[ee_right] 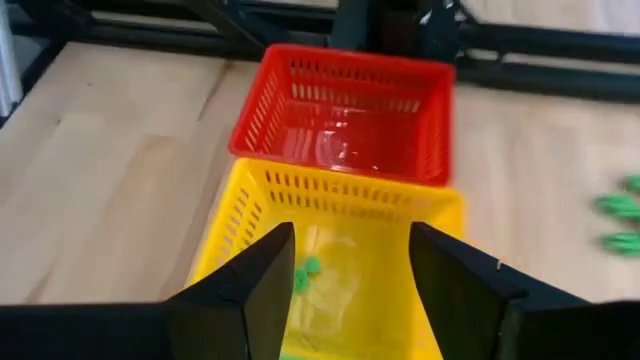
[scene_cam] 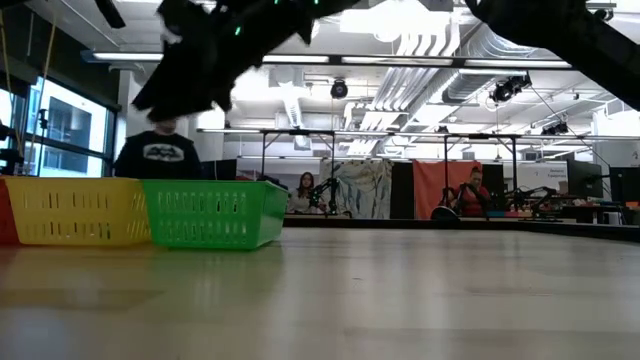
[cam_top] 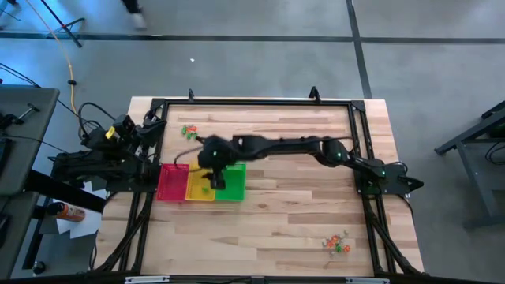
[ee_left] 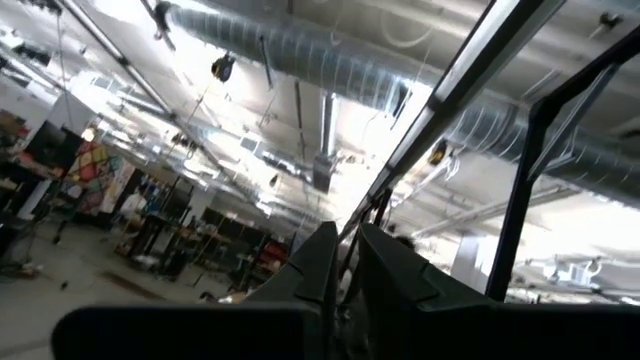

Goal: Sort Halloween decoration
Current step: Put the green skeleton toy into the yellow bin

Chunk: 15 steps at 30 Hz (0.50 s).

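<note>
Operator: Right tool (ee_right: 345, 290) fills the foreground of its own wrist view. Its two fingers stand partly open and I see nothing held between them. It hangs over the yellow tray (ee_right: 330, 215).

Inspector: Location on the bench?

Operator: From above, the right arm reaches across the bench (cam_top: 300, 229) towards its left side. The three trays sit there touching in a row: the red tray (cam_top: 172, 181), then the yellow one, then the green tray (cam_top: 231, 183). The right tool is above the yellow and green pair.

Inspector: And the decorations?

Operator: One small green trinket (ee_right: 305, 270) lies inside the yellow tray, below the open fingers. A loose cluster of green and orange trinkets (cam_top: 189, 131) lies on the bare wood just beyond the trays, towards the far edge. A second cluster (cam_top: 337, 244) lies well apart from it, near the front right corner. I cannot tell the individual shapes.

Inspector: Left arm?

Operator: It is folded at the left edge of the bench. The left tool (ee_left: 345, 270) points up at the ceiling. Its fingers are drawn close together with only a sliver between them, and they hold nothing.

Inspector: Anything else?

Operator: A person in a dark top (scene_cam: 160, 150) stands behind the trays in the low view.
</note>
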{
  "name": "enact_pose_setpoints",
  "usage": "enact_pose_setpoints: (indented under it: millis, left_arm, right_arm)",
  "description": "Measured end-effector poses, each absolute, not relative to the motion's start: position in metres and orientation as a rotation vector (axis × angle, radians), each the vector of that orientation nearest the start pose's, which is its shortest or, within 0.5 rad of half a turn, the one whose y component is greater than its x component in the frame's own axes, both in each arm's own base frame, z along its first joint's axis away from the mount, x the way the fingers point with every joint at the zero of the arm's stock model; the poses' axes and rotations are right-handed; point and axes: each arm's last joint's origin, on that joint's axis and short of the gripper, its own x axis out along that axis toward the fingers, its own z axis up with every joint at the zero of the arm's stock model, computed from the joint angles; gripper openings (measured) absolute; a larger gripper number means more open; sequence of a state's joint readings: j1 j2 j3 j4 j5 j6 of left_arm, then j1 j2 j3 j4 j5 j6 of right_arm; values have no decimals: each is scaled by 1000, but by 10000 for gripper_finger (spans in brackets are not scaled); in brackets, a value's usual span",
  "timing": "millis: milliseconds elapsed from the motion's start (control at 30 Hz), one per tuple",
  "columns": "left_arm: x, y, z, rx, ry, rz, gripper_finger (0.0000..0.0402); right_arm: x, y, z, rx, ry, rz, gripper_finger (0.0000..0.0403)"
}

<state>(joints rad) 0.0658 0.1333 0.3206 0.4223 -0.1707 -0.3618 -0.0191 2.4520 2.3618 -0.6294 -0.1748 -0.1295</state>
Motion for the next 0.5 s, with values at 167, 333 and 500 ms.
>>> enact_pose_setpoints:
  millis: [167, 333, 500]
  left_arm:
    - [67, 9, 298, -381, -640, 117, 35]
    - [68, 9, 296, -368, -620, 125, 35]
    - [70, 10, 293, -349, -574, 140, 35]
  right_arm:
    - [507, -25, 285, -31, 766, 169, 185]
    - [463, -44, 312, 2, 853, 129, 173]
    - [412, -48, 320, 60, 904, 91, 160]
